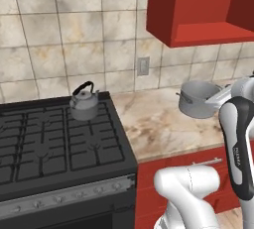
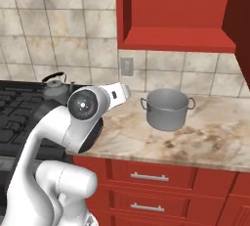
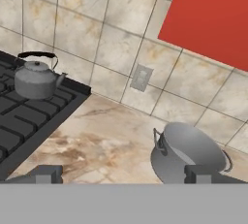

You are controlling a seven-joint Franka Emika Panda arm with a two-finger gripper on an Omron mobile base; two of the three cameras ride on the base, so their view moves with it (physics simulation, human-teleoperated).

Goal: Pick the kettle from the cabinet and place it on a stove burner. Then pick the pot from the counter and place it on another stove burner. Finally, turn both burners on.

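Observation:
The small grey kettle (image 1: 84, 102) (image 2: 54, 88) (image 3: 36, 78) stands upright on the back right burner (image 1: 91, 119) of the black stove (image 1: 44, 141) (image 3: 26, 116). The wide grey pot (image 1: 198, 98) (image 2: 167, 109) (image 3: 186, 152) sits on the marble counter (image 1: 156, 124) (image 2: 205, 142) (image 3: 109, 140), to the right of the stove. My gripper (image 3: 123, 173) is open, its fingertips (image 3: 46, 173) far apart with nothing between them. It hovers above the counter, short of the pot, with the pot's rim just beyond the right fingertip. The red cabinet (image 1: 198, 5) (image 2: 178, 14) hangs above the pot.
A wall outlet (image 1: 143, 66) (image 2: 126, 66) (image 3: 141, 78) sits on the tiled backsplash between stove and pot. Red drawers with silver handles (image 2: 149, 176) run below the counter. The stove's silver knob panel (image 1: 64, 196) faces the front. My own arm (image 2: 73, 122) rises before the stove's right edge.

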